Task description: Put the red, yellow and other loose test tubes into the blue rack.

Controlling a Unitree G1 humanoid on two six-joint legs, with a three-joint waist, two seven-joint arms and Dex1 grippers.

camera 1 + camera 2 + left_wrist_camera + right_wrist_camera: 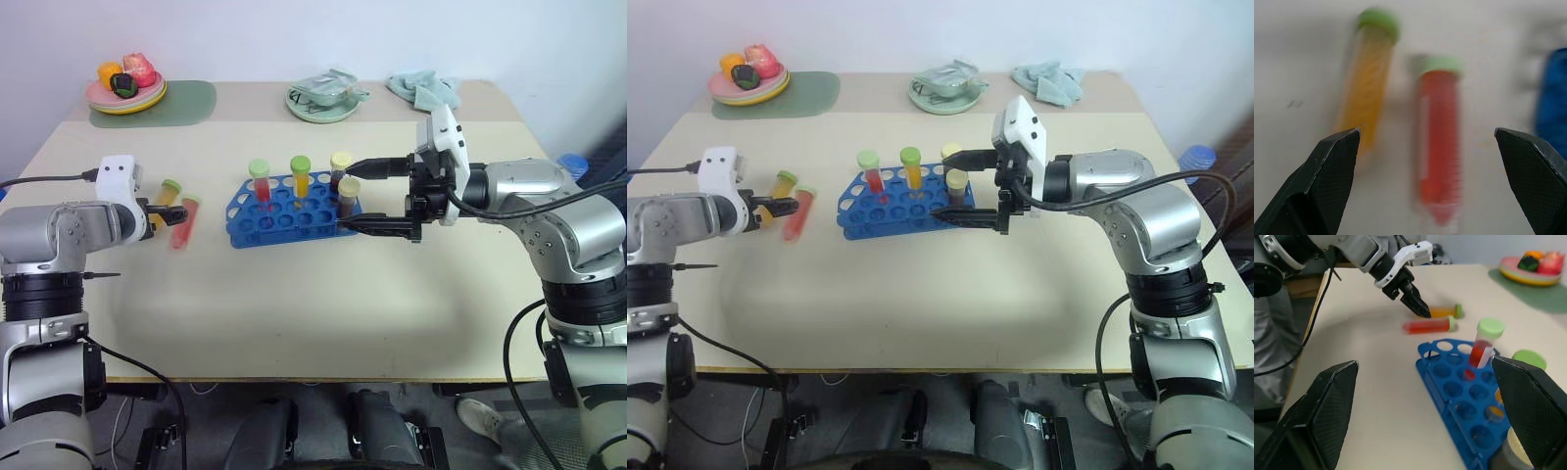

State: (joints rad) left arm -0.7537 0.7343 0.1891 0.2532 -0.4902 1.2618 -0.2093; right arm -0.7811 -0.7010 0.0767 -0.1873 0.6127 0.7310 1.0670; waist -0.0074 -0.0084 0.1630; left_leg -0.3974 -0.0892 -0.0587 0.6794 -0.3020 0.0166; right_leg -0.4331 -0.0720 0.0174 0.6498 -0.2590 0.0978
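Red tube (1439,142) lies mid-frame between the wide-open, empty left gripper (1427,142) fingers: centre on its middle before closing.

On the beige counter (323,313) lay a red tube (183,223) and an orange tube (167,196), both green-capped, beside the bright blue rack (284,217).

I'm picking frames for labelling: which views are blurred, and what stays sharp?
Left wrist view: the red tube, the yellow-orange tube and the blue rack are soft, while the left gripper's fingers are crisp. Right wrist view: mostly sharp, with the near rack end soft. Head views: sharp.
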